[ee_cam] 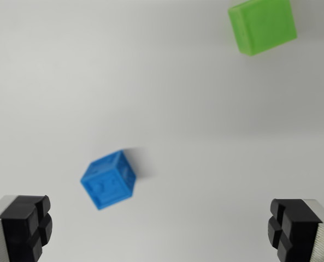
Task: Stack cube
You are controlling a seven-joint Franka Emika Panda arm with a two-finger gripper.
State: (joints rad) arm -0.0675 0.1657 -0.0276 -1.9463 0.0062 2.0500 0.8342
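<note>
A small blue cube (pixel 109 179) lies on the pale grey surface, left of centre in the wrist view, turned at an angle. A larger green cube (pixel 262 24) sits at the top right, partly cut by the frame edge. My gripper (pixel 162 232) hangs above the surface and is open, its two black fingertips (pixel 26 226) showing at the bottom corners. Nothing is between them. The blue cube is just above and to the right of the left fingertip, apart from it.
The pale grey surface (pixel 194 136) fills the whole view. No other objects or edges show.
</note>
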